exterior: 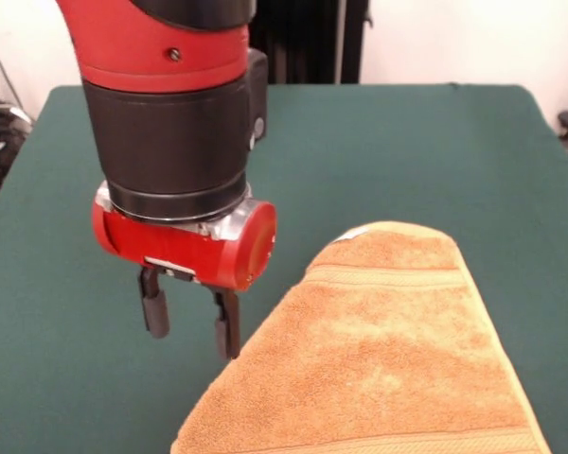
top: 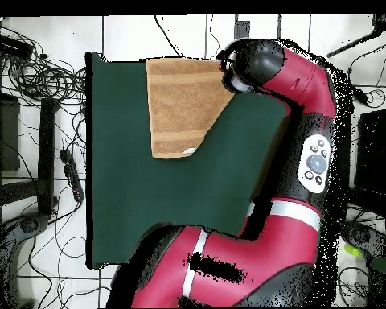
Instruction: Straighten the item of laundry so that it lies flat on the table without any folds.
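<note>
Table (exterior: 407,142): you've got the big dark green cloth filling nearly the whole front view, bare across the upper right and the left side.

Arm (top: 309,105): in the overhead view it sweeps up the right side of the frame from the bottom and hooks over toward the top centre; in the front view the red and black wrist drops in from the upper left, close to vertical.

Towel (exterior: 388,350): the orange-tan towel sits lower right in the front view, running off the bottom edge. It narrows to a rounded tip at the top, with a pale scrap, maybe a label, peeking out there. Its left side runs on a long slant, so I judge a corner is still folded over. From overhead (top: 182,109) it lies at the table's top edge, its lower right cut diagonally.

Gripper (exterior: 191,320): hanging tips-down at centre left, jaws parted with nothing between them. The nearer finger (exterior: 226,333) is just beside the towel's slanted edge; whether it touches, you can't tell.

Step in hand: looks like you're lining up on that slanted edge for a grasp, no hold yet.

Next move: you'd want to come down and close on the folded layer alone, then draw it outward, away from the towel's middle.

Watch for: pinching both layers, which would drag the whole towel.
</note>
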`<state>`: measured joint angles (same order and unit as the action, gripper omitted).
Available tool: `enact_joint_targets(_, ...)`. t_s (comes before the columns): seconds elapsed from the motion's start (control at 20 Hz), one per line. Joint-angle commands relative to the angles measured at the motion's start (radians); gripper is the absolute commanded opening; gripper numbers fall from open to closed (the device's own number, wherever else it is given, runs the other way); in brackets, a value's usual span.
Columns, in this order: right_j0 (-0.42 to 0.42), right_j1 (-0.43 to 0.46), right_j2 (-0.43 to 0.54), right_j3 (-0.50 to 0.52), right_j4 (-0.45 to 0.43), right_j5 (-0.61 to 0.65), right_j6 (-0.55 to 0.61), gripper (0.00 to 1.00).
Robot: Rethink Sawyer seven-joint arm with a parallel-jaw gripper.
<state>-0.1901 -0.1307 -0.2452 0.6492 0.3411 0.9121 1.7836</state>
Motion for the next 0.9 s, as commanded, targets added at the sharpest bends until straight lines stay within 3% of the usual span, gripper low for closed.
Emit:
enact_joint_targets(0.05, 0.063, 0.054, 0.071, 0.157, -0.040, -0.039, 0.160, 1.00)
enact_joint_targets(0.45, 0.070, 0.060, 0.077, 0.169, -0.054, -0.095, 0.188, 1.00)
enact_joint_targets(0.9, 0.034, 0.037, 0.153, 0.267, -0.032, -0.238, 0.137, 1.00)
